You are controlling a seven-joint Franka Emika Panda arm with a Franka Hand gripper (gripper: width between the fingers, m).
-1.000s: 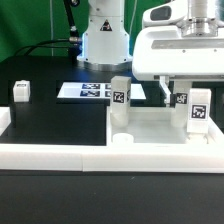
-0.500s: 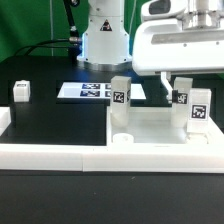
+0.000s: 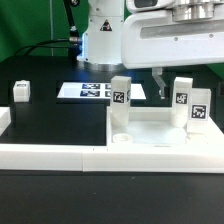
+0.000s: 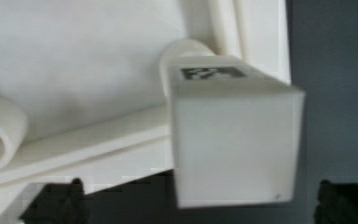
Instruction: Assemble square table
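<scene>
Most of the work looks done. The white tabletop (image 3: 150, 128) lies on the black desk (image 3: 60, 120) toward the exterior view's right, and three legs stand upright in it. The first leg (image 3: 120, 95) is at the far corner on the exterior view's left, and the second leg (image 3: 182, 97) and the third leg (image 3: 198, 110) are close together on its right side. Whether each is fully seated cannot be told. The near corner socket (image 3: 120, 137) below the first leg appears empty. The fourth leg (image 3: 21, 91) sits alone on the desk, well apart on the exterior view's left, so fetching and fitting it is likely what remains. The hand (image 3: 168, 86) hangs just above the second leg, released and grasping nothing. In the wrist view its fingertips (image 4: 60, 195) flank that leg with a gap on each side. The marker board (image 3: 85, 91) lies between the lone leg and the tabletop, behind the likely path. The long border rail (image 3: 50, 155) runs along the front edge, and neither seems to block the reach.
</scene>
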